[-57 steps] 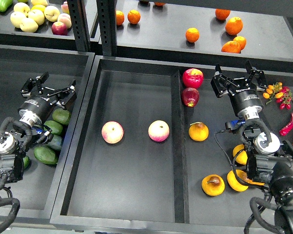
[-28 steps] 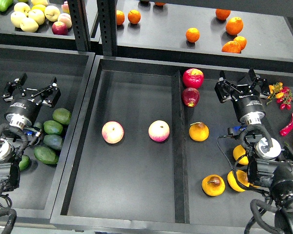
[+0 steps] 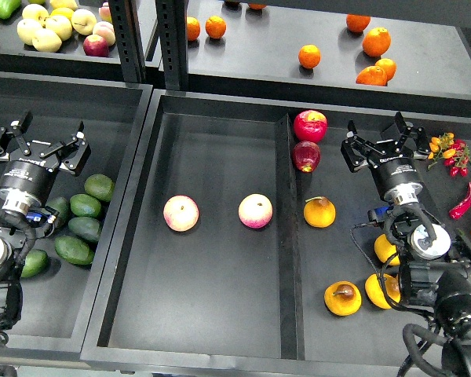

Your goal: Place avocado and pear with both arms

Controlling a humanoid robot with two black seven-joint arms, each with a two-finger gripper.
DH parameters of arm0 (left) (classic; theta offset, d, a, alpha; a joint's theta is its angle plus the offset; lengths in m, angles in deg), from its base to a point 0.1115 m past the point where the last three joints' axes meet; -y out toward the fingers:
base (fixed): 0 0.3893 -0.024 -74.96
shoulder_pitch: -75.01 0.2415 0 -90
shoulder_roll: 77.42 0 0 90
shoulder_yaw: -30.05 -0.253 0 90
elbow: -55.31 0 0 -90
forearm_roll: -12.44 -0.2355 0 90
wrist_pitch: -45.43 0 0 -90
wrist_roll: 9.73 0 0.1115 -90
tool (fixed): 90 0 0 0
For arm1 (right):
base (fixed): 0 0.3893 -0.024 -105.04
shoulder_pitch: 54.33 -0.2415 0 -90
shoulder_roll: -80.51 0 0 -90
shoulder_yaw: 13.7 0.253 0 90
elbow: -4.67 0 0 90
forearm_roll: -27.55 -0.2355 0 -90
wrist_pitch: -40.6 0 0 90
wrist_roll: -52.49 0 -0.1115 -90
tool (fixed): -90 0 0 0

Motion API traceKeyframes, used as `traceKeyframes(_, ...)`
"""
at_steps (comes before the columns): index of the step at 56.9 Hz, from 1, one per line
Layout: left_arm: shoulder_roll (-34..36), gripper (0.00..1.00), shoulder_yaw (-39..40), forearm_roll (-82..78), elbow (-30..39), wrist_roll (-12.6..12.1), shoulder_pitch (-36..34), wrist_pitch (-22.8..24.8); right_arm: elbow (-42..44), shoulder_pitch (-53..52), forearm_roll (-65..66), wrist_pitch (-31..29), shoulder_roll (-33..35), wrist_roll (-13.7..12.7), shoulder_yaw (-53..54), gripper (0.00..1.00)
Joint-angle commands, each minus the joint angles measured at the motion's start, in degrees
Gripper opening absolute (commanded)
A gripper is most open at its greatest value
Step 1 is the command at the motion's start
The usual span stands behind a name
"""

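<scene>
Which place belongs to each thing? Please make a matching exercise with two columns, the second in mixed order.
Things:
1. group of smooth dark green oval avocados
2. two pink-yellow round apples
3. roundish orange-yellow pear with a dark brown spot
4. two dark red apples

Places:
A. right compartment, far end
B. left tray, below the left gripper
C. wide middle compartment
D. right compartment, near end

Pairs: 1-B, 2-C, 3-D, 4-A

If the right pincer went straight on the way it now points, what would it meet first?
The open right pincer points up-image toward the tray's back wall; no fruit lies in that line, so probably the wall, though depth is unclear.
</scene>
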Motion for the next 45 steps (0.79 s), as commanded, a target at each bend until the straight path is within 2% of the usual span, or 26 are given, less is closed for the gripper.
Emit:
traceKeyframes(1,0.00,0.99,-0.11,0.07,4.04,0.02,3.88,-0.01,-4.93,4.90,1.95,0.02,0.00,0.27,0.03,0.99)
traceKeyframes(11,0.00,0.99,-0.37,0.07,7.83,0.02,7.40,-0.01,-9.94,9.03,1.95,0.02,0.00,0.70,0.12,0.99)
traceKeyframes(22,0.00,0.99,-0.37,0.07,8.44,0.20,9.16,-0.01,-15.92,14.22,1.95,0.02,0.00,1.23,0.12,0.99)
traceKeyframes(45,0.00,1.00,-0.46,-0.02,8.88,0.02,10.22,-0.01,-17.77,15.89,1.78,0.02,0.00,1.32,-1.11,0.99)
